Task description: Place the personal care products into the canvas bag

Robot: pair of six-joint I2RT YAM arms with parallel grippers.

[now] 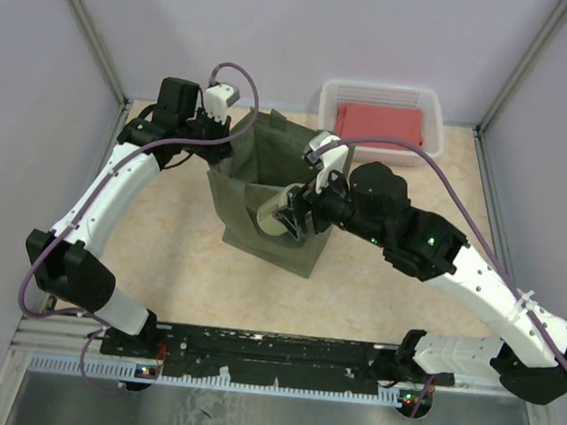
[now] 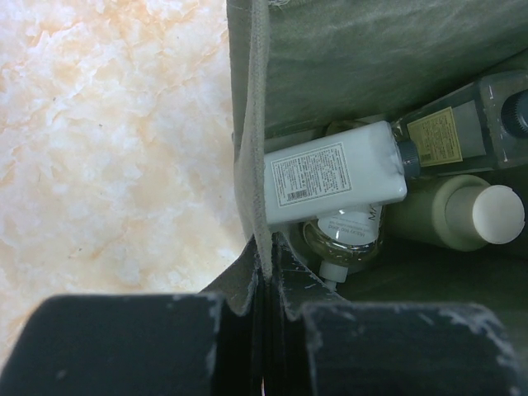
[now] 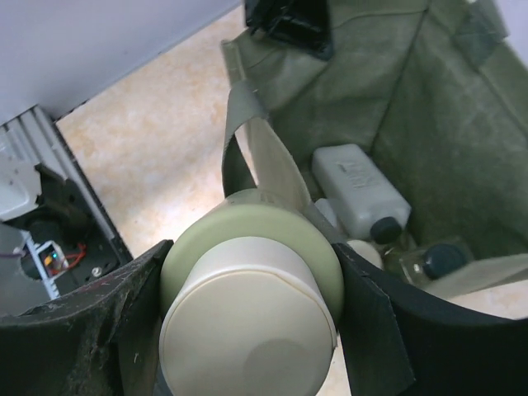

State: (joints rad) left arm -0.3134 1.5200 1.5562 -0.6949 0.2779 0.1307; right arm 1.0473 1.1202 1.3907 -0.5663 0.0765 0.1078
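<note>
The olive canvas bag (image 1: 251, 232) stands upright mid-table. My left gripper (image 1: 214, 126) is shut on the bag's far left rim (image 2: 254, 165) and holds that wall up. My right gripper (image 1: 288, 218) is shut on a round olive-green bottle with a cream cap (image 3: 247, 309), held just in front of the bag's near rim beside a handle strap (image 3: 264, 161). In the bag lie the white bottle with black cap (image 2: 330, 177), two clear yellowish bottles (image 2: 462, 128) (image 2: 346, 235) and the other olive bottle (image 2: 450, 214). The white bottle (image 3: 359, 190) also shows in the right wrist view.
A white lattice basket (image 1: 429, 106) holding a red folded cloth (image 1: 390, 125) stands at the back right, close behind the right arm. Grey walls close in the table on the left, back and right.
</note>
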